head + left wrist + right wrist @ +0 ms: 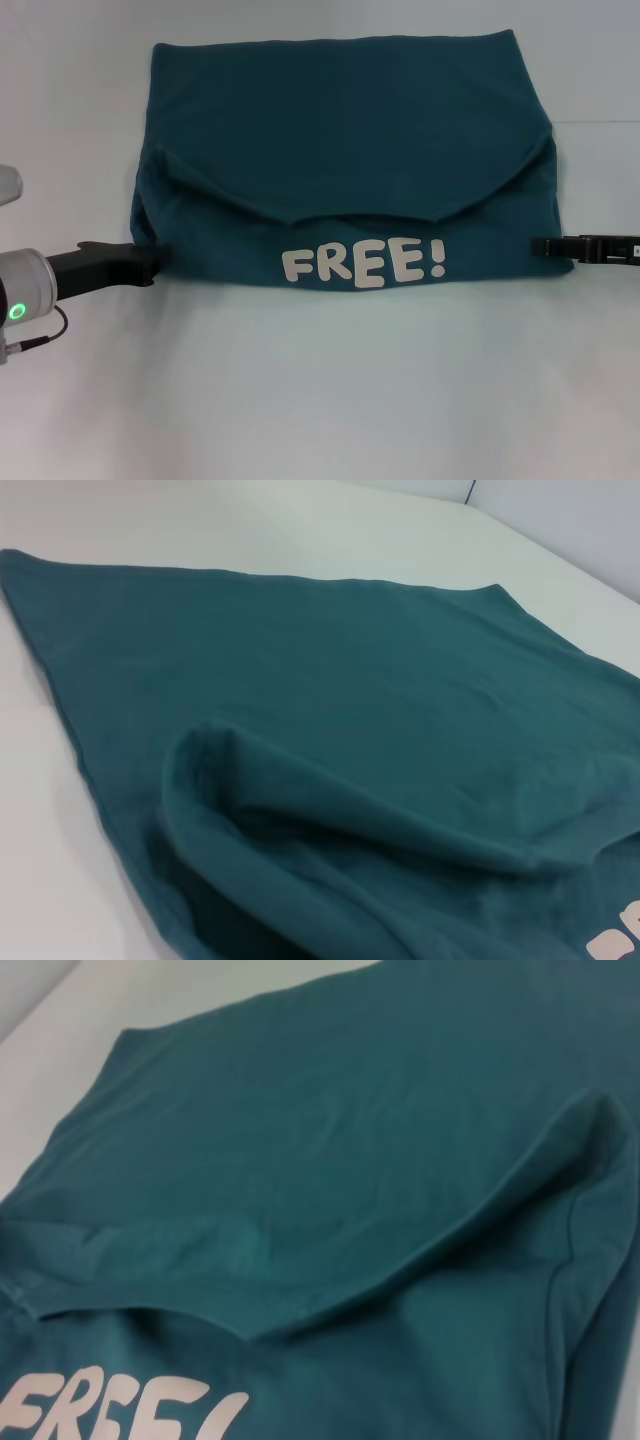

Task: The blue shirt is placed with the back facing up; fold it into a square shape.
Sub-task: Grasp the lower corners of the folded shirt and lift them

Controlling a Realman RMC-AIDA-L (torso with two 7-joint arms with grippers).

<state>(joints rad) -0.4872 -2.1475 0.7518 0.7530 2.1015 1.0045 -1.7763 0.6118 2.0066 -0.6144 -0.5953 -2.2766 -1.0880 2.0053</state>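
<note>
The shirt point(345, 160) lies on the white table point(320, 400), squarely in front of the robot, already folded into a broad block. Its near part is turned up so that the white "FREE!" lettering point(363, 265) faces the camera along the near edge, and a curved hem crosses the middle above it. The left gripper point(150, 262) sits low at the shirt's near left corner, touching or just beside the cloth; the right gripper point(548, 246) sits at the near right corner in the same way. I cannot tell how the jaws of either stand, since the tips are dark and merge with the fabric edge, and the wrist views show only cloth.

The shirt looks soft, light and limp: it sags into rolled ridges at both side folds and will drape and slide over itself rather than hold a crease. The best holds seem to be the two near corners, pinched through all layers, so that the edge lifts evenly. Uneven pull would likely skew the fold or let an inner layer slip out
</note>
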